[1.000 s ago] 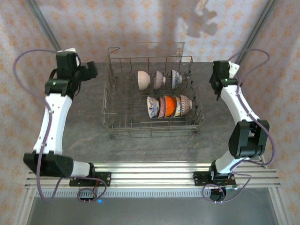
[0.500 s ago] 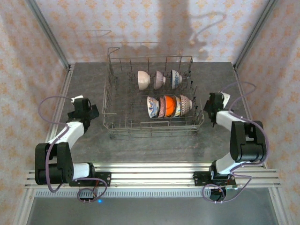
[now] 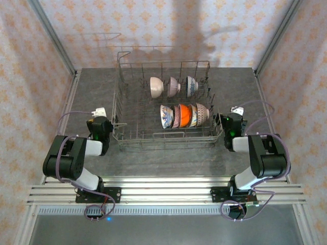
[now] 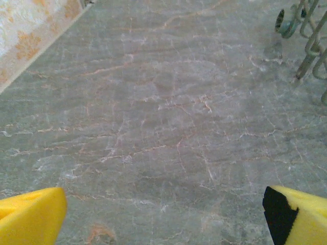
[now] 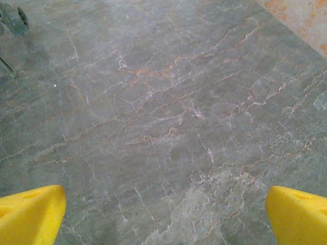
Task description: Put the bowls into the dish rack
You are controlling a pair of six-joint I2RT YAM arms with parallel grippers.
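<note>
Left gripper [image 3: 102, 127]: I see it low over the table [image 3: 168, 158], just beside the dish rack's left front corner, with the arm folded back near its base.
Left gripper opening [image 4: 163, 217]: spread wide. The yellow fingertips [image 4: 30, 214] sit at the two bottom corners of my left wrist view, and only bare grey marbled surface lies between them. It holds nothing and I see it touching nothing.
Left wrist surroundings: the rack's wire feet [image 4: 306, 41] stand at the top right, apart from the fingers.
Dish rack [image 3: 118, 109]: it stands on the middle of the table between the two grippers, long side toward me.
Bowls, back row [image 3: 173, 87]: three stand on edge among the tines, from left a white one, a pinkish one and a blue-and-white one.
Bowls, front row [image 3: 185, 115]: a tight pack on edge in the right half of the rack, with an orange one in the middle. I cannot count them surely.
Right gripper [image 3: 225, 125]: low, just beside the rack's right front corner.
Right gripper opening [image 5: 163, 214]: also wide apart, with yellow fingertips [image 5: 299, 214] at both bottom corners, bare table between them and nothing held.
</note>
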